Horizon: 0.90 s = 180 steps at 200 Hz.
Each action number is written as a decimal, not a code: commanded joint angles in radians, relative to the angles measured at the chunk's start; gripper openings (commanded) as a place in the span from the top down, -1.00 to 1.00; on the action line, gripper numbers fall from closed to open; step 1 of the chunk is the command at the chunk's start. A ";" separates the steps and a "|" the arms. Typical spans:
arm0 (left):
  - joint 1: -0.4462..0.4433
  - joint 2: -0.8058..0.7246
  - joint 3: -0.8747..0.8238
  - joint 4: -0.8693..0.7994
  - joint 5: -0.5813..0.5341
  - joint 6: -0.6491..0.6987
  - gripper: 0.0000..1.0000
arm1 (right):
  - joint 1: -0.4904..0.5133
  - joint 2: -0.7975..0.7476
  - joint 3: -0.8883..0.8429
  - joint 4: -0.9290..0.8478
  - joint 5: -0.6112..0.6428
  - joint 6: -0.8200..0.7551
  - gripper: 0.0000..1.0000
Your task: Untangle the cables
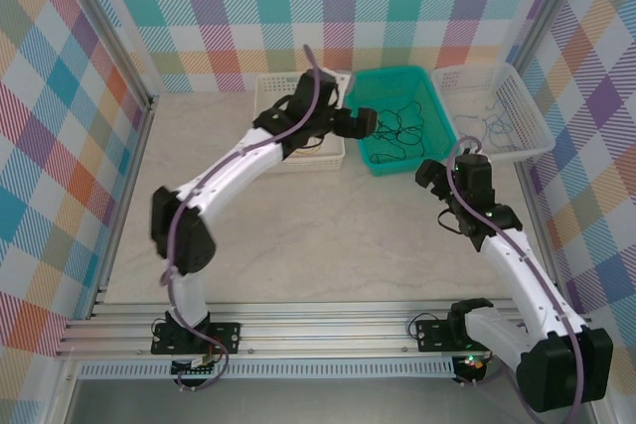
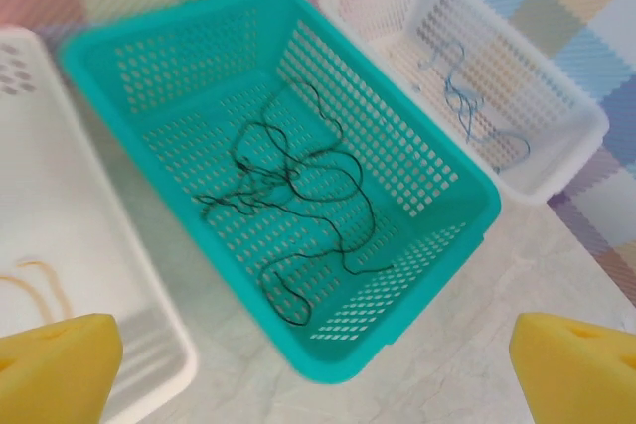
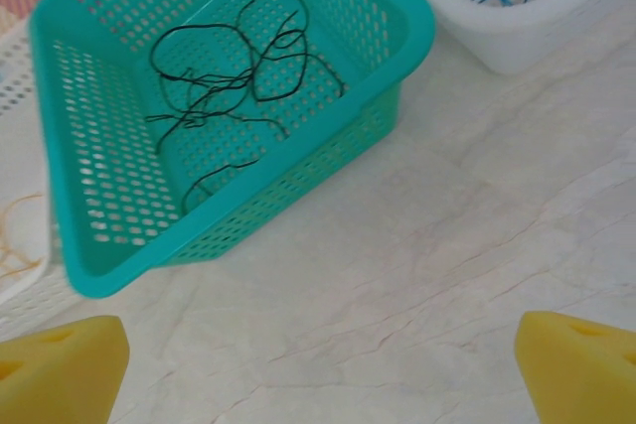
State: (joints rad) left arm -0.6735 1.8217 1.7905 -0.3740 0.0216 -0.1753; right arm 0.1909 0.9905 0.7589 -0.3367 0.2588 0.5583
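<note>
Left fingers (image 2: 55, 369) spread wide, empty, beside the teal basket (image 2: 417, 161).
Black cables (image 2: 288, 196) lie tangled in it just ahead, by the far edge of the counter (image 3: 417, 275); right fingers (image 3: 60, 364) gape empty, farther back.

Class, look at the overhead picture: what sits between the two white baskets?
The teal basket, holding the tangled black cables, seen in the top external view.
</note>
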 commanded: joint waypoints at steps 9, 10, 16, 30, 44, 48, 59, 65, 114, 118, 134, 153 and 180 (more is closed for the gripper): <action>0.001 -0.184 -0.280 0.191 -0.210 0.045 -1.00 | -0.010 0.051 0.007 0.084 0.095 -0.096 -0.99; 0.002 -0.189 -0.290 0.193 -0.215 0.047 -1.00 | -0.010 0.053 0.008 0.084 0.095 -0.097 -0.99; 0.005 -0.225 -0.343 0.207 -0.245 0.050 -1.00 | -0.014 0.065 0.008 0.093 0.103 -0.109 -0.99; 0.015 -0.304 -0.446 0.216 -0.315 0.063 -1.00 | -0.019 0.088 0.006 0.118 0.115 -0.140 -0.99; 0.027 -0.376 -0.527 0.209 -0.392 0.089 -1.00 | -0.028 0.107 0.003 0.136 0.125 -0.161 -0.99; 0.031 -0.393 -0.546 0.205 -0.417 0.095 -1.00 | -0.032 0.110 0.001 0.143 0.127 -0.166 -0.99; 0.046 -0.449 -0.603 0.199 -0.481 0.109 -1.00 | -0.041 0.120 -0.006 0.165 0.128 -0.173 -0.99; 0.060 -0.480 -0.632 0.198 -0.506 0.113 -1.00 | -0.046 0.123 -0.012 0.177 0.128 -0.175 -0.99; 0.215 -0.710 -0.862 0.217 -0.603 0.157 -1.00 | -0.083 0.164 -0.067 0.310 0.128 -0.241 -0.99; 0.233 -0.724 -0.879 0.221 -0.602 0.162 -1.00 | -0.085 0.171 -0.072 0.323 0.125 -0.246 -0.99; 0.308 -0.772 -0.954 0.239 -0.585 0.171 -1.00 | -0.099 0.194 -0.097 0.370 0.116 -0.261 -0.99; 0.389 -0.811 -1.061 0.312 -0.610 0.152 -1.00 | -0.108 0.225 -0.122 0.420 0.138 -0.261 -0.99; 0.509 -0.811 -1.216 0.459 -0.584 0.080 -1.00 | -0.114 0.274 -0.154 0.496 0.158 -0.292 -0.99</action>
State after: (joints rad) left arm -0.2508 1.0122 0.6823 -0.0620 -0.5629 -0.0410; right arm 0.0837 1.2331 0.6312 0.0326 0.3874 0.3141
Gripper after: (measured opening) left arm 0.998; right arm 0.996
